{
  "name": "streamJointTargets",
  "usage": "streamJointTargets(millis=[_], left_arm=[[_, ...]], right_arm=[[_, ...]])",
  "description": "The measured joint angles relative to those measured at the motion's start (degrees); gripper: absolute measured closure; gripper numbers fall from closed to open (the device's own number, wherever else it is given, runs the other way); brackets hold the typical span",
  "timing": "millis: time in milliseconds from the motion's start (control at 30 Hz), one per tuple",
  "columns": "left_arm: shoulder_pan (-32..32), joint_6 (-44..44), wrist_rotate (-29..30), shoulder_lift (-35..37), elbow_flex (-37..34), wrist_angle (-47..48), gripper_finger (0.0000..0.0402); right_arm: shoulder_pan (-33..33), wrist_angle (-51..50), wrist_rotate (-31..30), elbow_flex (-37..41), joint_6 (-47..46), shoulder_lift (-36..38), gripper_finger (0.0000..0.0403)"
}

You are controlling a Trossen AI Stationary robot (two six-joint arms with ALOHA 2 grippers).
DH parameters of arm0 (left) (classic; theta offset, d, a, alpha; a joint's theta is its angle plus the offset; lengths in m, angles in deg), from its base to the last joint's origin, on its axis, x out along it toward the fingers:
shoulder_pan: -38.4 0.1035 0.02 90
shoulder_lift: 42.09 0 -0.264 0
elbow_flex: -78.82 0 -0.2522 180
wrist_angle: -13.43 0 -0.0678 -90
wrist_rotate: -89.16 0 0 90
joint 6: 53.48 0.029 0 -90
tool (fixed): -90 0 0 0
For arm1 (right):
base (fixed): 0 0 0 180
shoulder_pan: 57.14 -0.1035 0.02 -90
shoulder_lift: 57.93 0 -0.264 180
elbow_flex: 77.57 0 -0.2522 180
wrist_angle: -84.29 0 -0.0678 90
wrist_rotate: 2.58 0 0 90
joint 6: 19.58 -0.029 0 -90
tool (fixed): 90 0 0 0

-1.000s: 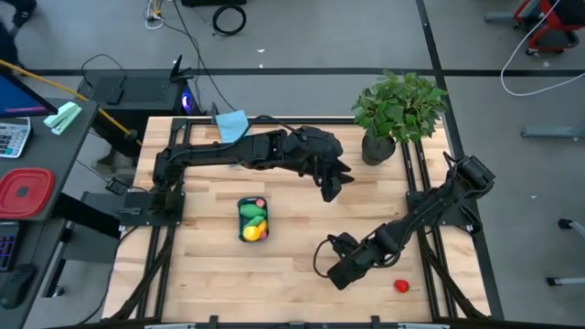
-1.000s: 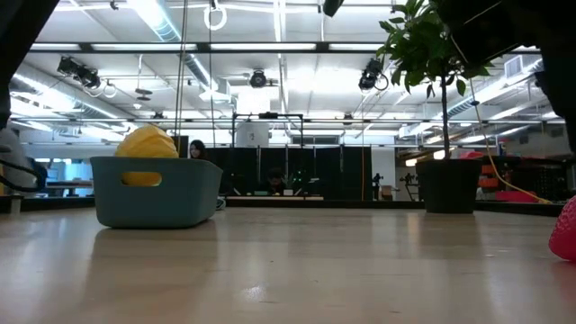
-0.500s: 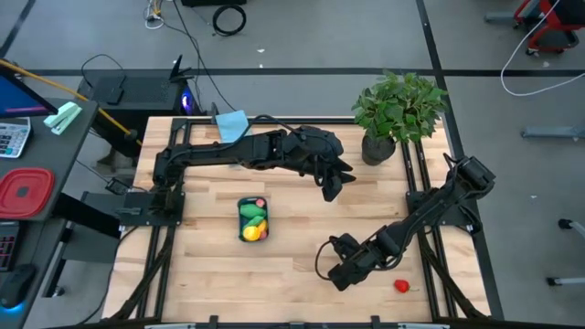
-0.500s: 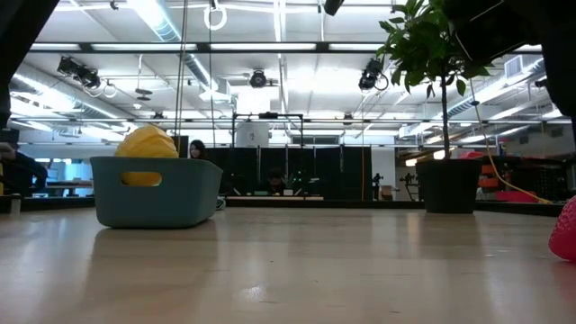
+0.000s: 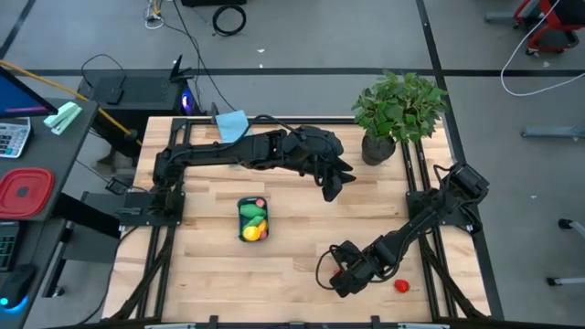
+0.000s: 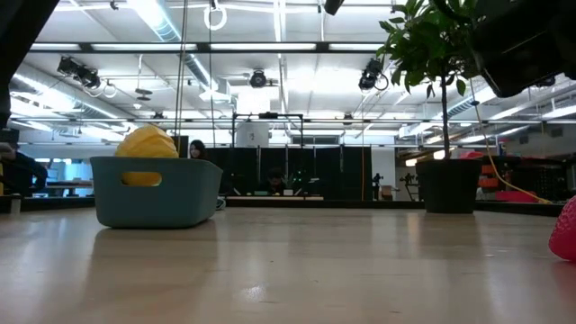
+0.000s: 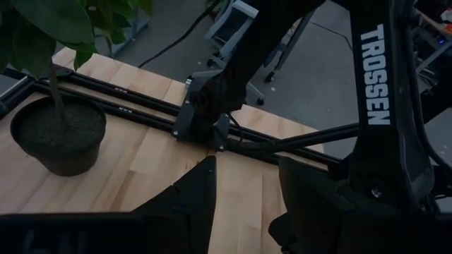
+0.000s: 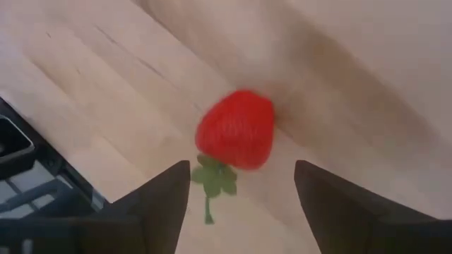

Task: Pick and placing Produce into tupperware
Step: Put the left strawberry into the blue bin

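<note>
The dark teal tupperware (image 5: 253, 219) stands on the table left of centre and holds yellow, green and small red produce (image 5: 252, 228). In the low view the tub (image 6: 157, 191) shows a yellow piece (image 6: 147, 141) above its rim. A red toy strawberry (image 5: 400, 286) with a green stem lies on the table near the near right corner. My right gripper (image 5: 347, 274) is open, left of the strawberry. In its wrist view a second strawberry (image 8: 235, 130) lies ahead between the open fingers (image 8: 241, 166), untouched. My left gripper (image 5: 331, 187) waits open above the table's middle (image 7: 247, 166).
A potted plant (image 5: 398, 114) stands at the far right corner, its pot (image 6: 447, 184) plain in the low view. A light blue cloth (image 5: 231, 123) lies at the far edge. Dark frame rails (image 5: 425, 238) run along the table's sides. Bare wood lies between tub and the second strawberry.
My right gripper has moved a little toward the table's near edge, and its arm has swung with it. The left arm, the tub and the strawberry have stayed where they were.
</note>
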Motion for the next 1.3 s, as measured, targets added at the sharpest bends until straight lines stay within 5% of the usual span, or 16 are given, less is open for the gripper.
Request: streamJointTargets(millis=[1300], left_arm=[[0.70,0.02,0.02,-0.02,0.02,-3.82,0.0239]], right_arm=[[1.79,3.61,-0.19,-0.07,1.54,-4.34,0.0146]])
